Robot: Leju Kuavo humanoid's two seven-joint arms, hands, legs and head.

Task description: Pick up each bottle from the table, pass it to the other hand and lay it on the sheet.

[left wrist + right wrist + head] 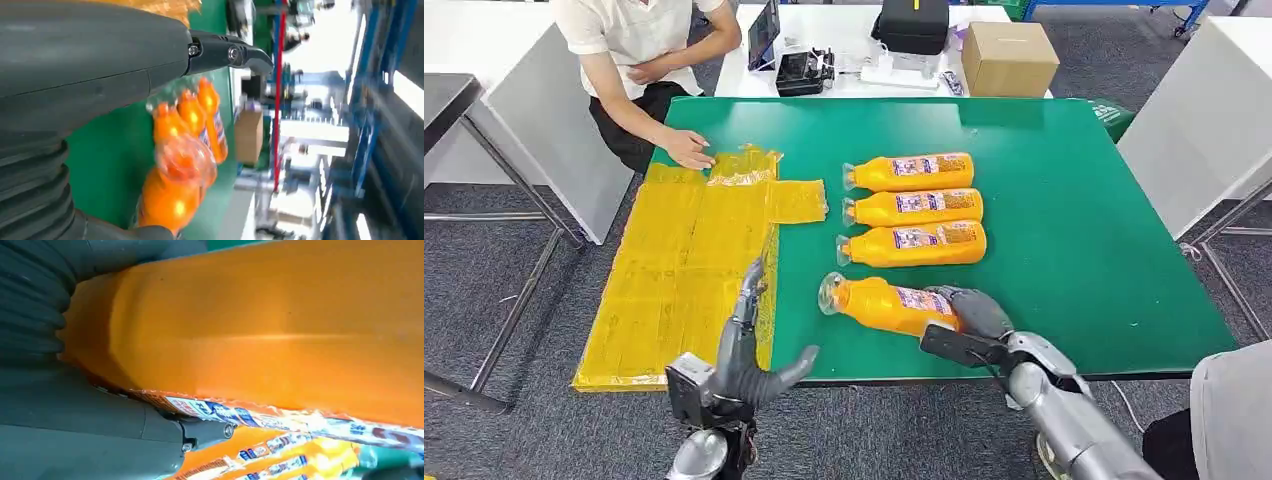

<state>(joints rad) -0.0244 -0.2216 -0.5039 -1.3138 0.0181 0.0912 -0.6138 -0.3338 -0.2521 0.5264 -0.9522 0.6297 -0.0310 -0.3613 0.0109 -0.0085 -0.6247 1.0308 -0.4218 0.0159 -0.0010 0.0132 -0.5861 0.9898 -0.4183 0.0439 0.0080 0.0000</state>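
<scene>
Right hand (969, 312) grips the base of one orange bottle (886, 304), on its side at the near edge of the green table (1064, 240), just nearer than the three-bottle row (911, 209). Left hand (749, 345) open, fingers apart, holding nothing, over the near edge of the yellow sheet (674, 270), left of the bottle.

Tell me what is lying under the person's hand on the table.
The person's hand rests on the far edge of the yellow sheet, which lies on the green table. Whatever lies beneath the sheet is hidden.
</scene>
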